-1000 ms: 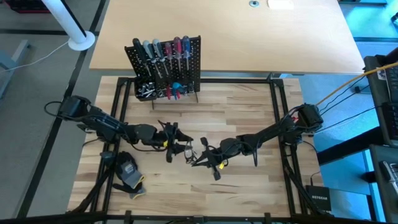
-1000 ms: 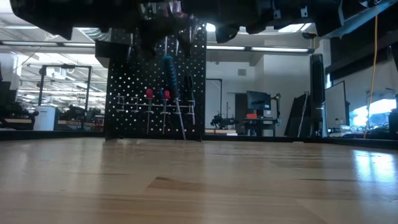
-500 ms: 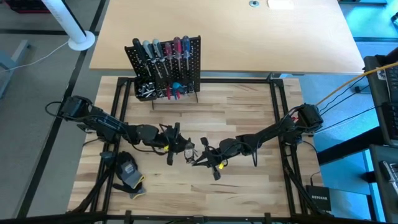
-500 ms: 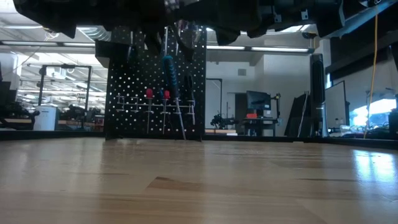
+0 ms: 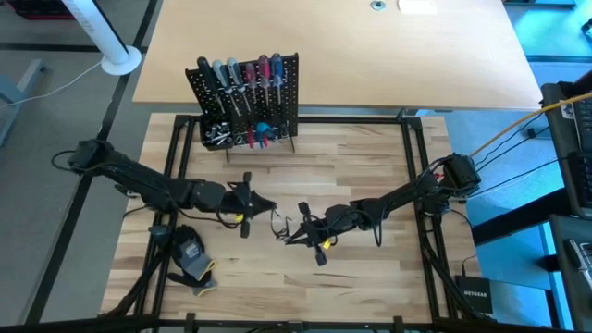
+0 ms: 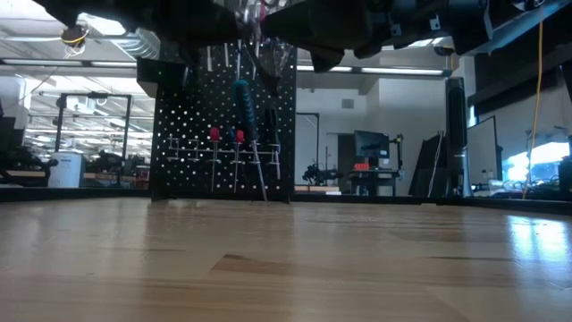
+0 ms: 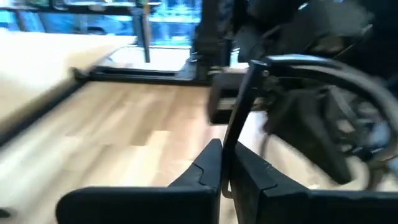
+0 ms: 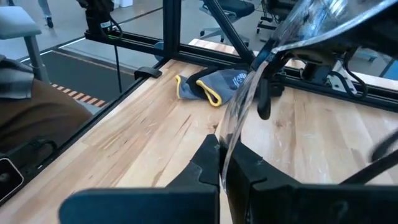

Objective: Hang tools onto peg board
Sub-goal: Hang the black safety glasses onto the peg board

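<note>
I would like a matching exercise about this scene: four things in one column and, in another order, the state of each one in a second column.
Things:
1. peg board
2. glove
3. left gripper
4. right gripper

States:
A. lies flat on the table
B. shut on a thin dark rod
C. stands upright, with screwdrivers hanging on it
D. shut on a see-through piece

Pairs: 1-C, 2-A, 3-B, 4-D
</note>
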Robot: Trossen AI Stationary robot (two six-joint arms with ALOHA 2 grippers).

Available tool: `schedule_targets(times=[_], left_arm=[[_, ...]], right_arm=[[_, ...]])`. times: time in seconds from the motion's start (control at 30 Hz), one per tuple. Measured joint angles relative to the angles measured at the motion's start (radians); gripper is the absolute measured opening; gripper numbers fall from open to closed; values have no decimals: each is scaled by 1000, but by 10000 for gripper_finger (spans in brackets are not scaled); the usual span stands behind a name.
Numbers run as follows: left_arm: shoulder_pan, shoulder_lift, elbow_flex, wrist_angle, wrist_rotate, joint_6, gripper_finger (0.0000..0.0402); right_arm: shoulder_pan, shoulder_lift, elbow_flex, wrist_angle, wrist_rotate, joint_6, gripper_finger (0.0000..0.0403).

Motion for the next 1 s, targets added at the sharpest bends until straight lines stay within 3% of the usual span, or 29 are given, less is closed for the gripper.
schedule_targets(times=[0.17, 0.67, 0.87, 1.0], left_arm=[[0, -14, 0, -12, -86, 129, 6], [7, -10, 0, -74, -111, 306, 56], [-3, -37, 0, -120, -114, 295, 113], [-28, -129, 4, -274, -111, 280, 151]], right_arm=[[-1, 0, 0, -1, -21, 33, 5], [2, 0, -1, -93, -59, 105, 5], [3, 1, -4, -85, 2, 130, 5], [2, 1, -4, -77, 6, 149, 5]])
